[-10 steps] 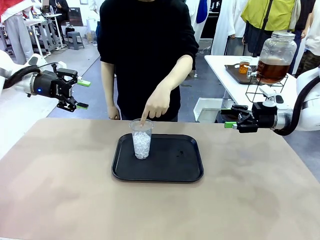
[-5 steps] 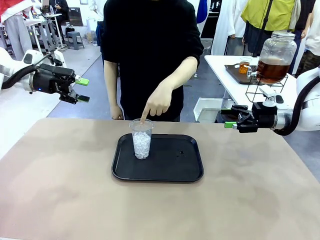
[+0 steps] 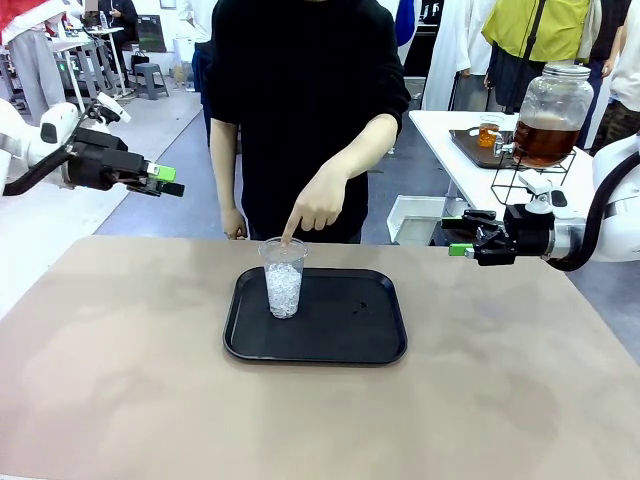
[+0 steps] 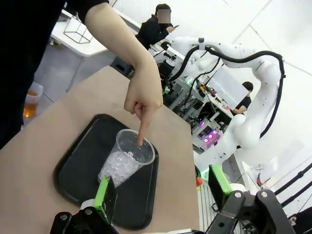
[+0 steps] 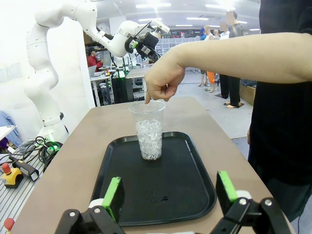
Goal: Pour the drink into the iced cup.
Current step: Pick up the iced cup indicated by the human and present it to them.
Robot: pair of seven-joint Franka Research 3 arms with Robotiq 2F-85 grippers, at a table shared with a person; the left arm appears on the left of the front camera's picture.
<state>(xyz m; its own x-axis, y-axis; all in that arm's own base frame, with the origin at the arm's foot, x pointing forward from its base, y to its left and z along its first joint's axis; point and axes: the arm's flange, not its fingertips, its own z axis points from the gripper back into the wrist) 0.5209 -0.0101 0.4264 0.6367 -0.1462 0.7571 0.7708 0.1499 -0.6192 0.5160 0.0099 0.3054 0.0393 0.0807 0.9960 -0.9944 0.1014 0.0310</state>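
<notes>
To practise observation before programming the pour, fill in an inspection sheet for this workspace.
Surface: tan table, black tray at its middle.
Job's things: iced cup upright on the tray, a person's hand pointing down at its rim; drink in a dispenser jar on a side table.
Clutter: small cup of amber liquid beside the jar.
Pincers: left pincer open, raised off the table's left; right pincer open, near the right edge.
Cables: black hose along the right arm.
Surroundings: people standing behind.

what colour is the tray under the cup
The tray is black, clearest in the front view.
</notes>
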